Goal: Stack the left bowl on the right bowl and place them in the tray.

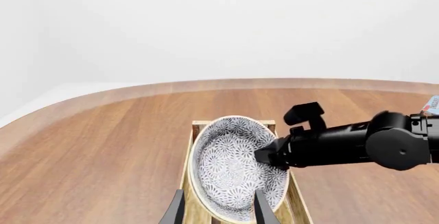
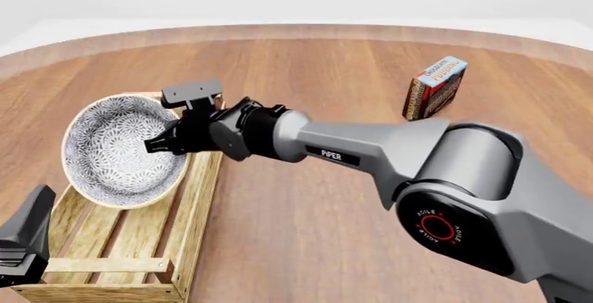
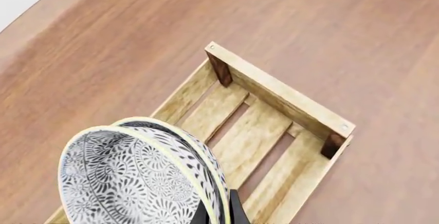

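the two nested floral bowls (image 2: 116, 150), cream-rimmed, tilt over the tray (image 2: 121, 247), rims pinched in the right tool (image 2: 160, 143).

Grey-and-white floral bowls (image 2: 116, 150) with cream rims, light-wood tray (image 2: 121, 247), red-and-blue printed box (image 2: 434, 87)

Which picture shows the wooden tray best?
The right wrist view: the tray shows its slats and far end. The front view shows the tray partly behind the stacked bowls. The left wrist view shows only edges of it.
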`<state>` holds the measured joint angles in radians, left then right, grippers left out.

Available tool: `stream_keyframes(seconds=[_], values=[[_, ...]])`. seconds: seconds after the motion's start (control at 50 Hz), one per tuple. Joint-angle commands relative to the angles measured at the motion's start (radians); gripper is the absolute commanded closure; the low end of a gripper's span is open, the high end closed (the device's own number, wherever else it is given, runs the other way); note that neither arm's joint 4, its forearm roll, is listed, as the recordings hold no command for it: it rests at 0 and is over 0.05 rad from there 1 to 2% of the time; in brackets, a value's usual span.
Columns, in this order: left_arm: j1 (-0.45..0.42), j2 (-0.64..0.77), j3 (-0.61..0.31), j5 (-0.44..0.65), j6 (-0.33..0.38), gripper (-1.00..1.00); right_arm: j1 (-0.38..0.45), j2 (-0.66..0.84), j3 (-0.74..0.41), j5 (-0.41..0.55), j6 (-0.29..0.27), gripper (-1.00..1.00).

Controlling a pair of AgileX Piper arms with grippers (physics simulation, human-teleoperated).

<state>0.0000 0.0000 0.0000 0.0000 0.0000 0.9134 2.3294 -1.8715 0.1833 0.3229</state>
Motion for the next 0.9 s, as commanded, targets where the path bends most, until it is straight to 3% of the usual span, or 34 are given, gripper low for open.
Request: stream_keyframes(seconds=[0.02, 0.66, 0.68, 0.9], values=[[0.000, 0.000, 0.000, 0.000, 0.000, -1.00, 0.003, 0.012, -0.018, 0.008, 0.003, 1.00], [0.000, 0.000, 0.000, 0.000, 0.000, -1.00, 0.005, 0.086, -0.063, 0.054, -0.023, 1.00], [0.000, 0.000, 0.000, 0.000, 0.000, -1.00, 0.004, 0.083, -0.063, 0.055, -0.031, -1.00], [0.000, 0.000, 0.000, 0.000, 0.000, -1.00, 0.015, 0.070, -0.056, 0.053, -0.038, -1.00]])
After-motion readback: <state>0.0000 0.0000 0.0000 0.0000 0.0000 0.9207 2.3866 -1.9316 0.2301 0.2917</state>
